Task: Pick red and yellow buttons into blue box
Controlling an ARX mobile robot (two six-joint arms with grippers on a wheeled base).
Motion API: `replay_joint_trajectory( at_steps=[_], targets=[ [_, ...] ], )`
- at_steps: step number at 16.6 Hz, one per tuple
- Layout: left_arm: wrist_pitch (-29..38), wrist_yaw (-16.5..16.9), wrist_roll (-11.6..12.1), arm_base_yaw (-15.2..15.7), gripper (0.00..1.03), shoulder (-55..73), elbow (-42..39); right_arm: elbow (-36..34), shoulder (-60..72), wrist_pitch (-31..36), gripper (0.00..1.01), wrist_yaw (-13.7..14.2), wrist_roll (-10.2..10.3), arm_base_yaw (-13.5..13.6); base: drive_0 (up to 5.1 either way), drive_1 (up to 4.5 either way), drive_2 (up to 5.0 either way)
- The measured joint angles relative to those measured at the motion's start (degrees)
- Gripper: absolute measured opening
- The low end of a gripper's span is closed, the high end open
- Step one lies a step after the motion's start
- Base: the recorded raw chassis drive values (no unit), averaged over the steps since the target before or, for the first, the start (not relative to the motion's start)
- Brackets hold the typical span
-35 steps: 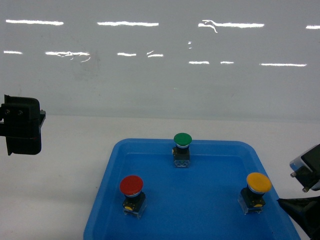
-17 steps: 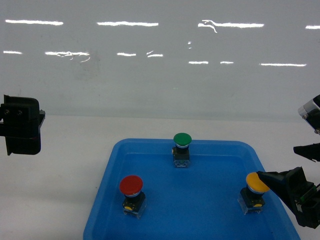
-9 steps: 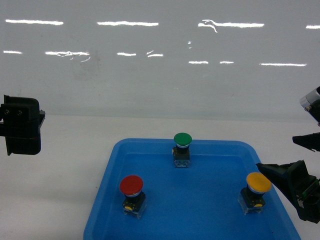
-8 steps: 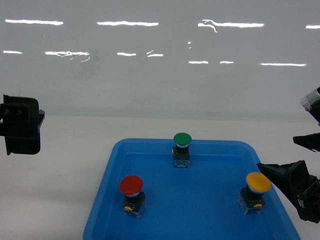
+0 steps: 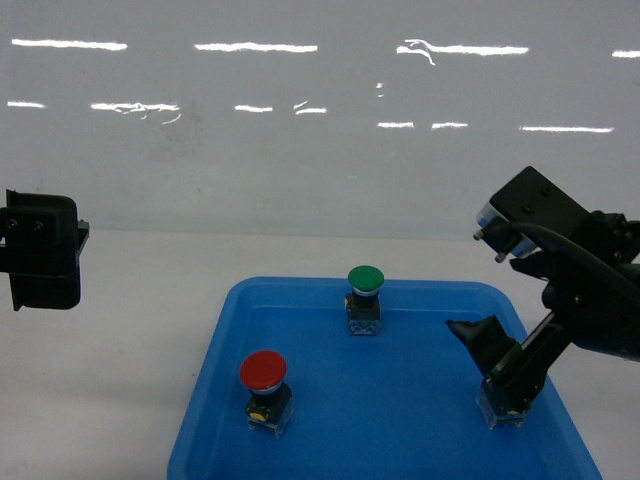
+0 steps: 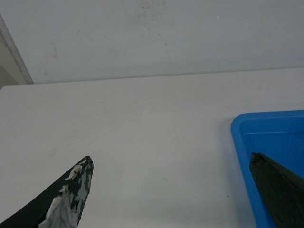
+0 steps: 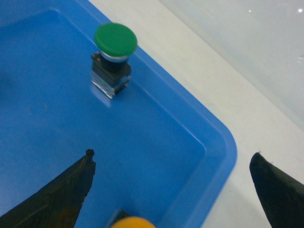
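The red button [image 5: 263, 372] stands at the front left of a shallow blue tray [image 5: 400, 410]. The yellow button shows in the head view only as its clear switch block [image 5: 497, 410]; its cap is hidden behind my right gripper [image 5: 508, 368]. The right wrist view catches the cap's top edge [image 7: 133, 222] at the bottom, between the spread fingers of the right gripper [image 7: 171, 156], which is open and holds nothing. My left gripper [image 6: 170, 157] hangs open over bare table left of the tray. The tray is the only blue box in view.
A green button [image 5: 365, 281] stands at the tray's back middle, also in the right wrist view [image 7: 115, 41]. The tray's back right corner [image 7: 223, 142] lies under the right gripper. White table [image 5: 130, 350] surrounds the tray; a glossy wall [image 5: 320, 150] rises behind.
My right arm has swung in from the right edge over the tray and now covers the yellow button's cap. The left arm and the buttons have not moved.
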Motion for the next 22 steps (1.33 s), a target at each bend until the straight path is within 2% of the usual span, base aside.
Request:
replay_joint_trajectory(
  at_steps=[2,4,6,9,10,13,14,15,19,22],
  targets=[
    [-0.02,0.02,0.00,-0.02,0.98,0.00,0.00,-2.82,0.09,-0.02,0.98,0.83,-1.40,-0.66,0.0,0.00,0.0],
    [-0.02,0.00,0.00,0.00,0.98,0.00,0.00,-2.58,2.25,-0.98,0.98,1.44,-2.36,-0.22,0.0,0.00,0.0],
    [0.00,0.00,0.00,0.00,0.98,0.00,0.00,-1.42,5.38,-1.44,0.98,1.86,-3.10,0.50,0.0,0.00,0.0],
    [0.00,0.00,0.00,0.00,0.98,0.00,0.00,4.46,11.74,-3.30,0.98,2.47,-3.82,0.63,0.0,0.00,0.0],
    [0.00,0.00,0.00,0.00,0.98,0.00,0.00,5.01,12.37,-3.13,0.98,3.15,-4.72,0.22,0.0,0.00,0.0],
    [-0.02,0.00,0.00,0.00,0.98,0.00,0.00,4.76,12.55,-3.19,0.96,3.67,-5.22,0.13,0.0,0.00,0.0],
    [-0.02,0.00,0.00,0.00,0.98,0.00,0.00,4.63,12.66,-3.32,0.86,4.00,-5.22,0.31,0.0,0.00,0.0],
    [-0.02,0.00,0.00,0.00,0.98,0.00,0.00,4.63,12.85,-3.74,0.71,4.55,-5.20,0.70,0.0,0.00,0.0],
    [0.00,0.00,0.00,0.00,0.98,0.00,0.00,4.68,12.83,-4.28,0.30,5.95,-5.05,1.33,0.0,0.00,0.0],
    [-0.02,0.00,0.00,0.00,0.98,0.00,0.00,4.42,12.44,-4.39,0.30,5.73,-4.59,1.68,0.0,0.00,0.0]
  ],
)
